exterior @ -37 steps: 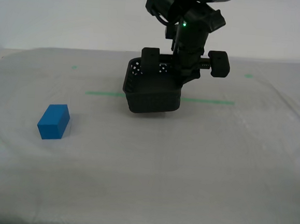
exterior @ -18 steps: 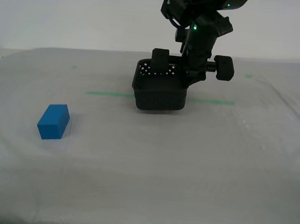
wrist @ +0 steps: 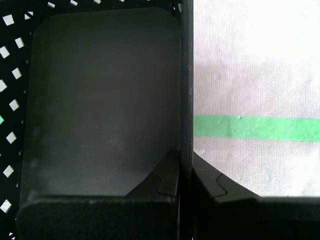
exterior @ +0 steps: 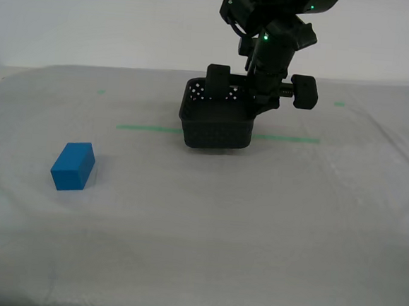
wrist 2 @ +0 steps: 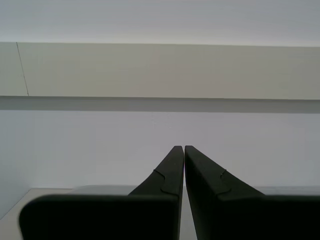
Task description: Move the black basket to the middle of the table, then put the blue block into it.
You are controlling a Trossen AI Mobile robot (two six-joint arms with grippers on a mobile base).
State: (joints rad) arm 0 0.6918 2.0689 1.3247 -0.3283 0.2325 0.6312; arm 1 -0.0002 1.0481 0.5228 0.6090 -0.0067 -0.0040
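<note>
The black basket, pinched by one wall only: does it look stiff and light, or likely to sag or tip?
The black basket probably is stiff: my first gripper clamps one thin wall and that wall looks straight. Likely light, since its walls are perforated. It seems unlikely to tip, held level above the table over the green tape line.

Plain white wall (exterior: 94, 24) behind; pale horizontal wall band (wrist 2: 150, 70) in second wrist view
</note>
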